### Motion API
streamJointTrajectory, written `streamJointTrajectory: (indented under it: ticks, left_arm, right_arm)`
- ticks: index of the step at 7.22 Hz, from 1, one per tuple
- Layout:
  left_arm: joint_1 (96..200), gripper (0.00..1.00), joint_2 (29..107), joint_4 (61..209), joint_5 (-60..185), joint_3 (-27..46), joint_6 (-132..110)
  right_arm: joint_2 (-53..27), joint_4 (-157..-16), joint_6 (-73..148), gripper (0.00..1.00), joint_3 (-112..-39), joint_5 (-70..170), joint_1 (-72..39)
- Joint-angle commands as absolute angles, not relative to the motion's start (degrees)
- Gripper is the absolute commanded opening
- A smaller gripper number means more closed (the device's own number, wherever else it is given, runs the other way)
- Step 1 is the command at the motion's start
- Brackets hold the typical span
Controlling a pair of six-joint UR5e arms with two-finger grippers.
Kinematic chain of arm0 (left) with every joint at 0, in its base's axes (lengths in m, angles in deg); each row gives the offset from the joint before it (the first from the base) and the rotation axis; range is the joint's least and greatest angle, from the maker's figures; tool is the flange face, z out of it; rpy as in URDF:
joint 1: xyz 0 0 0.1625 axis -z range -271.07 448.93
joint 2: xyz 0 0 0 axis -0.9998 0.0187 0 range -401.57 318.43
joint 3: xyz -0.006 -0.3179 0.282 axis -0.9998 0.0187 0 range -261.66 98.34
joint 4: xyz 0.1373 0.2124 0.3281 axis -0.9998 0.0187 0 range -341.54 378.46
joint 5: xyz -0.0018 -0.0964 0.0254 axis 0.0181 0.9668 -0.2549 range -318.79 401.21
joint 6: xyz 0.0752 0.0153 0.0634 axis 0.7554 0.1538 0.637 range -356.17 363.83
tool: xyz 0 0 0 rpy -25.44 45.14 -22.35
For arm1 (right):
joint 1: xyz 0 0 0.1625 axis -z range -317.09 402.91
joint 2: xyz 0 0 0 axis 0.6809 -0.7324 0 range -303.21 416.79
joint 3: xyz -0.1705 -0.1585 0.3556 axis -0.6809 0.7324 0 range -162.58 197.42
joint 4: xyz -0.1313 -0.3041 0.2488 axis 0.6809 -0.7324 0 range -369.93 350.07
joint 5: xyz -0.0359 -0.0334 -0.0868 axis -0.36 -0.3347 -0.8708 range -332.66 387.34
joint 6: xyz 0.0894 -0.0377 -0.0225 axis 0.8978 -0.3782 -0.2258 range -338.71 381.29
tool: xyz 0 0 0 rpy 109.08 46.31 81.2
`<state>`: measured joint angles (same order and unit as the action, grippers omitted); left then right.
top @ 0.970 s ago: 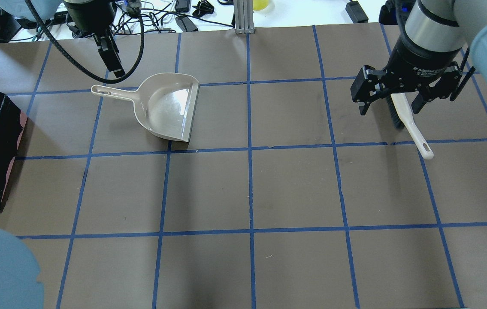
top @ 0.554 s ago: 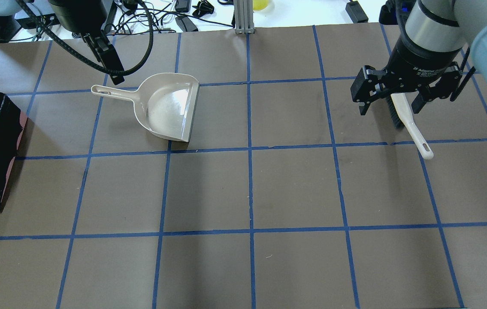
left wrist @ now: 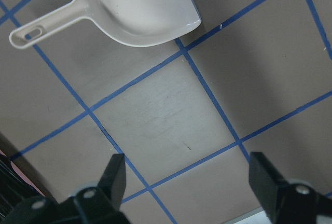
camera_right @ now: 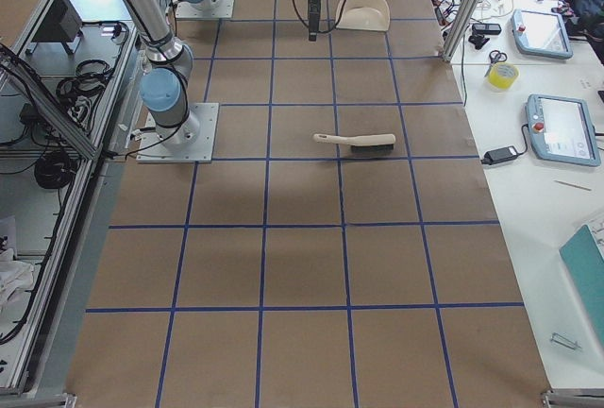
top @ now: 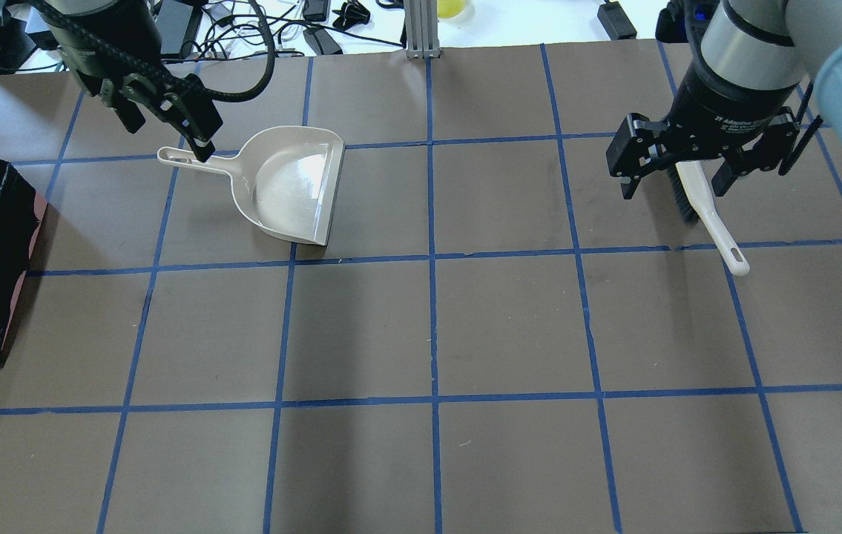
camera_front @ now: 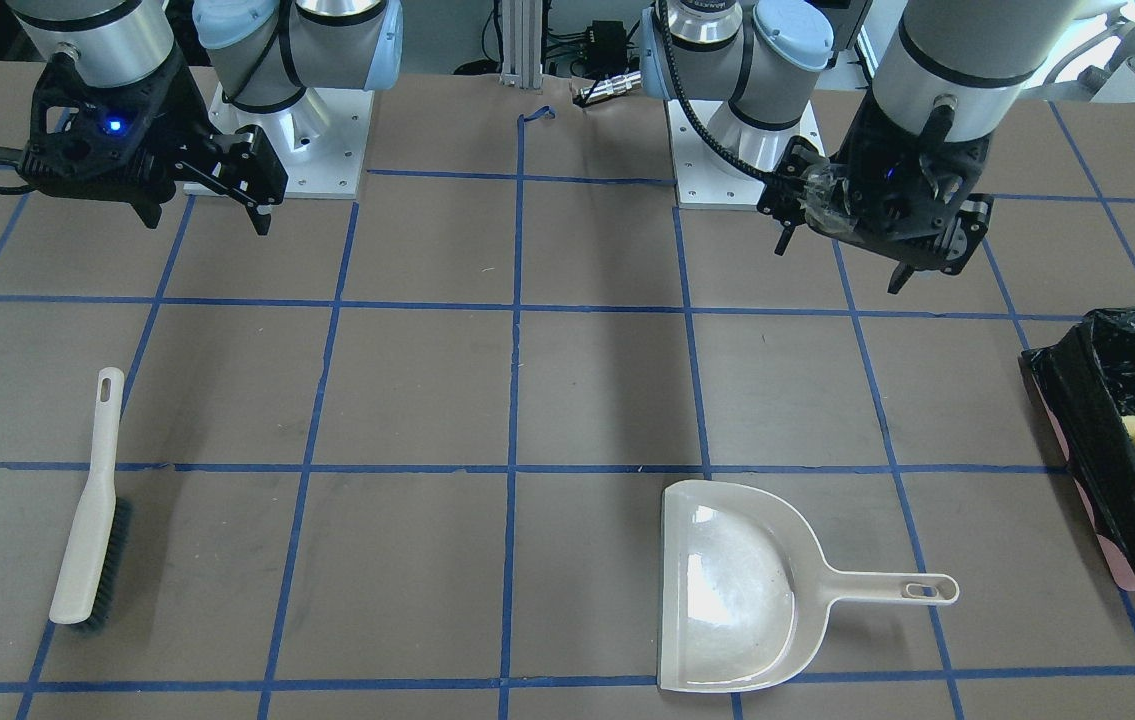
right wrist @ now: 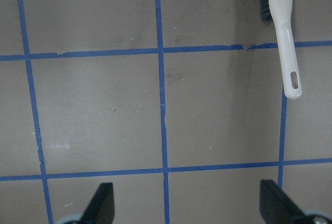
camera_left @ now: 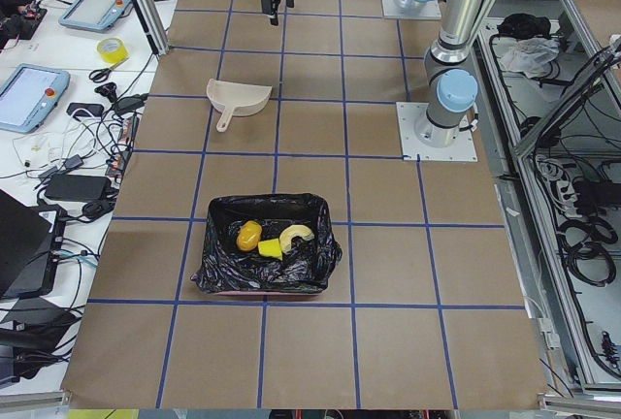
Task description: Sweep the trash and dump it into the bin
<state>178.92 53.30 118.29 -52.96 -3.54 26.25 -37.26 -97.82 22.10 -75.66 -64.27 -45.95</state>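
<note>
The bin (top: 1,245) sits at the left edge of the table, its crinkly black bag folded over the rim. All the trash (camera_left: 272,242) lies inside it, bunched on the bag's floor: the golden lump (camera_left: 249,236), the yellow sponge wedge (camera_left: 271,250) and the pale crescent (camera_left: 296,236). I judge these pieces light. The sponge looks soft, the lump round enough to roll, and the crescent too thin to pinch well, so I would move them by sweeping, not by gripping. The bag looks slippery and loose, so I would hold the bin by its stiff wall. To the right of the bin, my left gripper (left wrist: 189,180) hangs raised with its fingers spread wide and nothing between them. It is well apart from the bin and the trash. The dustpan (top: 291,185) lies flat and bare on the table near it, untouched. Far to the right, my right gripper (right wrist: 189,203) is likewise spread and empty, raised above the table. The brush (top: 717,233) lies just beyond it, untouched, and the trash is at the opposite end. Sweeping looks finished to me.
</note>
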Motion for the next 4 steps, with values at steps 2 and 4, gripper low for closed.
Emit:
streamJointTrajectory:
  ticks: [2,4]
  left_arm:
    - [178.7,1.00,50.4,111.2,-52.8,0.1,18.7]
    - [178.8,1.00,49.6,110.8,-53.4,1.7,19.1]
  right_arm:
    - [-37.3,-97.8,22.2,1.00,-75.7,-64.2,-45.9]
    - [-37.3,-97.8,22.2,1.00,-75.7,-64.2,-45.9]
